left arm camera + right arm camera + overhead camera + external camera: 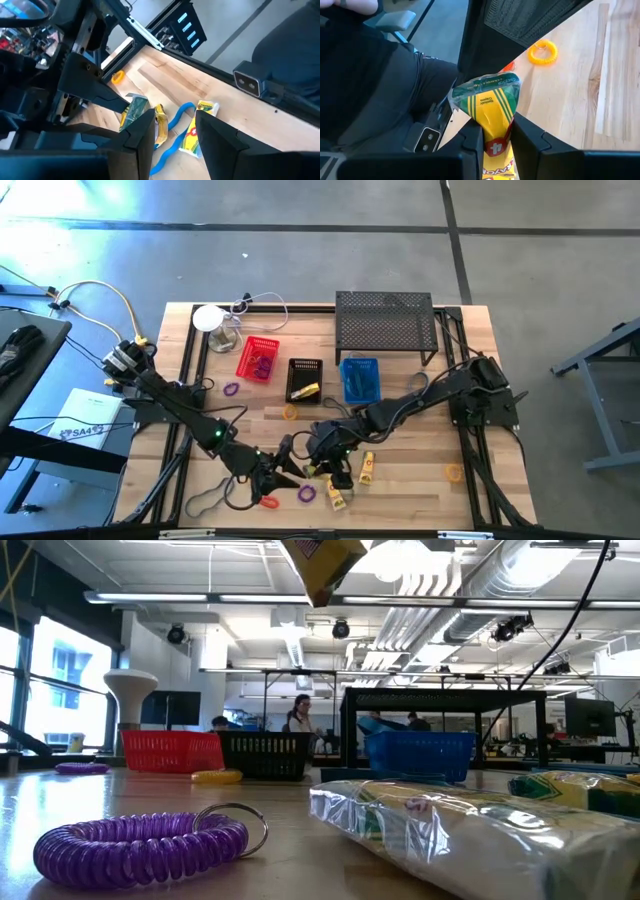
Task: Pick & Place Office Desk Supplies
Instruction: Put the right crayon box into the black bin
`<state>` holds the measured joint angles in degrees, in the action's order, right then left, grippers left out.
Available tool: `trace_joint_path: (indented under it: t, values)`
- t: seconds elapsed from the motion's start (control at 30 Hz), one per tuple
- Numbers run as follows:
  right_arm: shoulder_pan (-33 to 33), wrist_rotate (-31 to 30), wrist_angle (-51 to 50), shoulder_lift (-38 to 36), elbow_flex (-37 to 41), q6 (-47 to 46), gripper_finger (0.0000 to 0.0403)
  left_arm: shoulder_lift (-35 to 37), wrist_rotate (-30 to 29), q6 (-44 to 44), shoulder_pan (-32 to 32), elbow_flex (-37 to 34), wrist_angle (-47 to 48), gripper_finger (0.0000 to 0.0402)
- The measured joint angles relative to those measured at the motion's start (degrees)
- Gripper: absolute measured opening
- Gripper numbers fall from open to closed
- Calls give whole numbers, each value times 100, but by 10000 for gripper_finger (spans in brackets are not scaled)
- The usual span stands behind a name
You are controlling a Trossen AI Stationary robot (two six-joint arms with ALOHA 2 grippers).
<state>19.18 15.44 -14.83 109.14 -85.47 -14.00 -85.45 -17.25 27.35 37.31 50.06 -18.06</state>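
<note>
Right now my right gripper (496, 131) is clamped on a yellow-and-green crayon pack (490, 107), lifted clear of the table near its front middle. Just beside it my left gripper (175, 130) hangs with fingers apart, gripping nothing. Below lie two more crayon packs (366, 467), a purple coil ring (140, 845) and a blue band (172, 135).

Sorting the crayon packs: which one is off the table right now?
The crayon pack clamped between the right gripper fingers, lifted above the wood. The other packs lie flat on the table, ungripped.
</note>
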Motion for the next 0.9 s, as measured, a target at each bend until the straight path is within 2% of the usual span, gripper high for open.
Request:
trace_joint_path:
  t: [0.27,0.47,0.57,0.63,0.8,0.9]
  values:
    - [51,-11,-338,2,0,-271,62,0,-301,285,345,0,-66,135]
    - [87,-12,-130,2,0,-289,62,0,-400,253,48,0,-55,135]
    - [85,-37,-124,2,0,-289,62,0,-380,-33,-118,0,-58,135]
    - [85,-46,-125,2,0,-289,62,2,-251,-166,-216,0,-54,135]
    - [66,-37,-106,3,0,-287,62,2,518,6,-380,0,-52,135]
    - [58,-46,-107,4,0,-289,62,2,633,-77,-512,0,-46,135]
